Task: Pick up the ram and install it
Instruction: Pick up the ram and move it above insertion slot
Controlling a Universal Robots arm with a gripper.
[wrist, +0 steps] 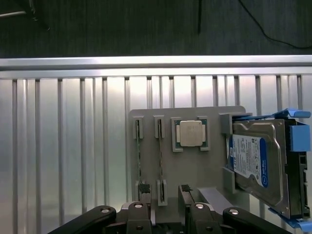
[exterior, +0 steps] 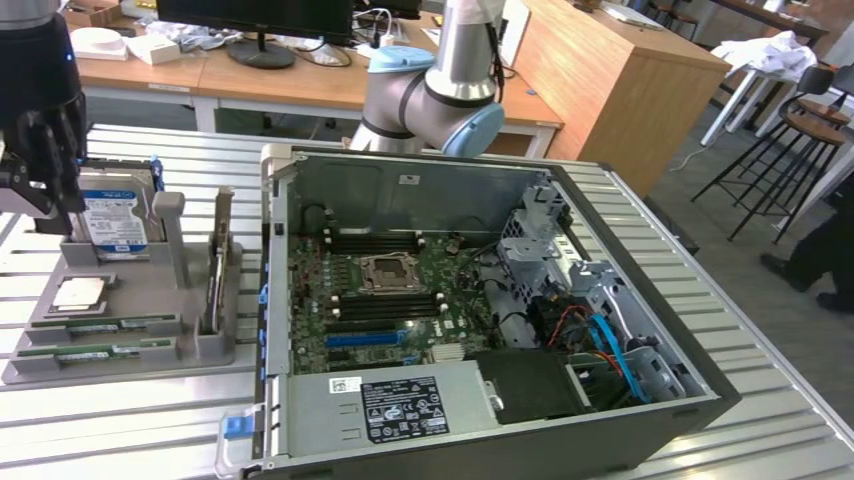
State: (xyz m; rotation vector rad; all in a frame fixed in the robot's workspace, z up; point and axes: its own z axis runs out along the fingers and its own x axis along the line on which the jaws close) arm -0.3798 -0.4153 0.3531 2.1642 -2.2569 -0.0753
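The hand point(exterior: 47, 190) hangs over the grey holder point(wrist: 195, 170), fingers part open and gripping nothing. Two ram sticks point(wrist: 161, 158) stand on edge in the holder's slots, just beside the processor chip point(wrist: 191, 133). The hard drive point(wrist: 256, 165) sits at the holder's far end. An open computer point(exterior: 481, 300) stands beside the holder on the table point(exterior: 134, 420).

Pincer point(exterior: 47, 195) over gray tray point(exterior: 200, 345) w/ ram point(exterior: 100, 325) (two sticks), PC case point(exterior: 667, 430) alongside.
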